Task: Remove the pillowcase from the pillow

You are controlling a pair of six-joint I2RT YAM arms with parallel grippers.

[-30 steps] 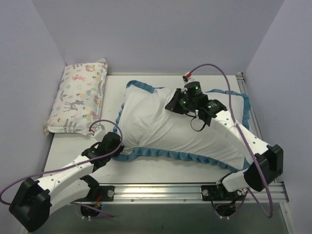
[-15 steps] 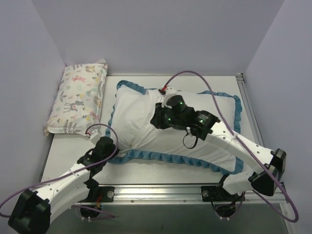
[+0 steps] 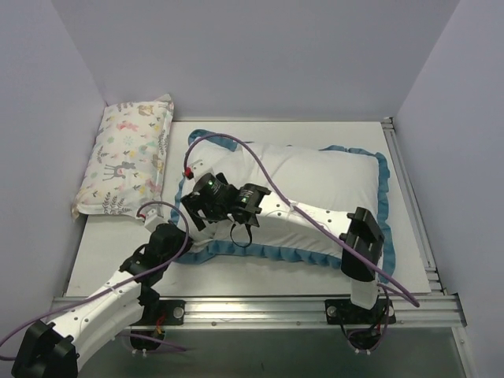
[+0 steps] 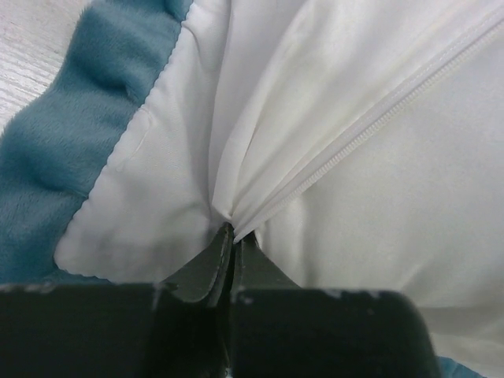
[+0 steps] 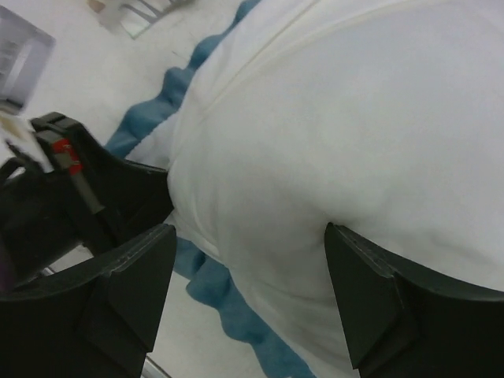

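The pillowcase [image 3: 315,197] lies across the table with its plain white face up and its teal frill [image 3: 268,253] around the edge. It bulges with the pillow inside, which is hidden from me. My left gripper [image 3: 183,236] is at the cover's near left corner. In the left wrist view it [image 4: 231,234] is shut on a fold of white fabric beside a zip [image 4: 370,126]. My right gripper [image 3: 195,213] hovers over the left end, just above the left one. Its jaws [image 5: 252,295] stand open, wide apart, with the white bulge [image 5: 331,134] between them and nothing held.
A smaller pastel animal-print pillow [image 3: 126,157] lies at the far left against the wall. Bare table [image 3: 106,252] shows left of the cover. A metal rail [image 3: 260,309] runs along the near edge, and walls close in the back and sides.
My right gripper has swept from the cover's top middle down to its left end and has opened. The cover has shifted a little to the left. The left gripper has kept its grip.
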